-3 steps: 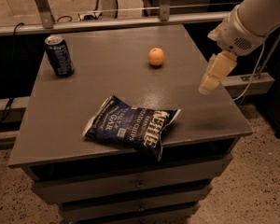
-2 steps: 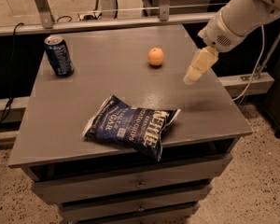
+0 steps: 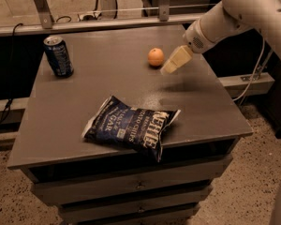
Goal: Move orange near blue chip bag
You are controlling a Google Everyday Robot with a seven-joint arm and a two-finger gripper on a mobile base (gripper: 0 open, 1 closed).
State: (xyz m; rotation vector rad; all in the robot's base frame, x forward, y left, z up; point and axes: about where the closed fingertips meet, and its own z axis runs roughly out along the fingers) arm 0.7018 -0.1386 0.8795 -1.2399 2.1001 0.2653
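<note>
The orange sits on the grey table top at the back, right of the middle. The blue chip bag lies flat near the front edge, its white "Kettle" lettering facing up. My gripper hangs from the white arm coming in from the upper right. Its cream fingers point down and left and sit just to the right of the orange, close beside it. It holds nothing that I can see.
A blue soda can stands upright at the back left corner of the table. The table has drawers below its front edge. A rail and cables run behind the table.
My gripper has moved left across the table, from the right edge to just beside the orange. The orange, bag and can have not moved.
</note>
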